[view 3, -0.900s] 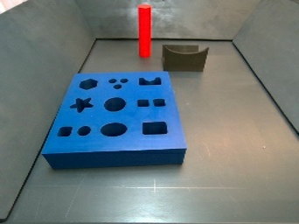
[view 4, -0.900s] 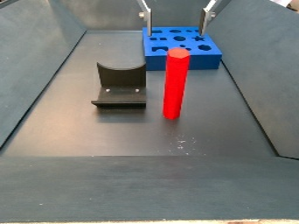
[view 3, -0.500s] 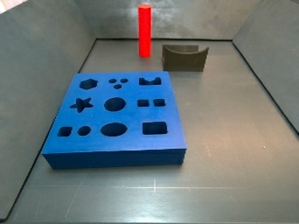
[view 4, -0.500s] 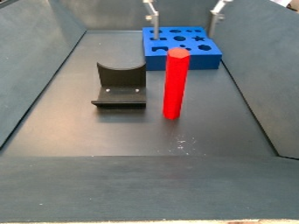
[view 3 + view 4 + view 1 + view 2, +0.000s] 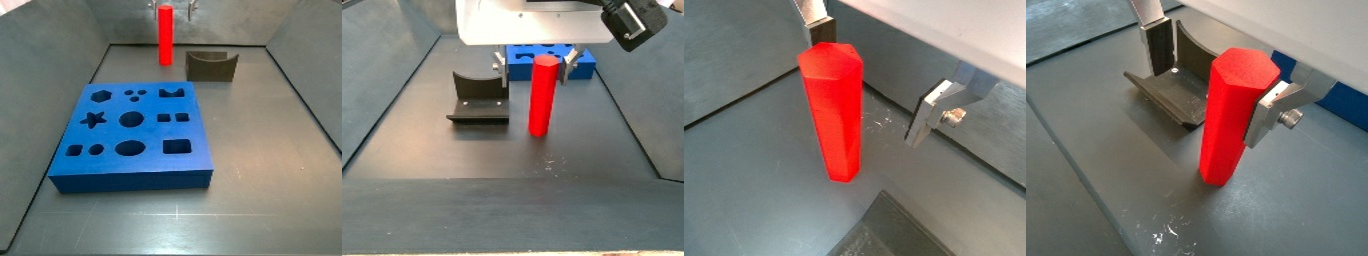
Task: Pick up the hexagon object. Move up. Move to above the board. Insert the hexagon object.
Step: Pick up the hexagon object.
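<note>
No readable text, label or number anywhere.

The gripper (image 5: 537, 64) is hanging with its jaws wide apart, and the upright hexagon object (image 5: 541, 95) is standing in the gap, bare space showing on only one side of it in each wrist view. One finger (image 5: 1158, 48) is sitting close in front of the fixture (image 5: 1176, 83), crowding that side. Beyond the gripper the board (image 5: 589, 64) is blocking the floor; on the near side the floor is lying open.
</note>
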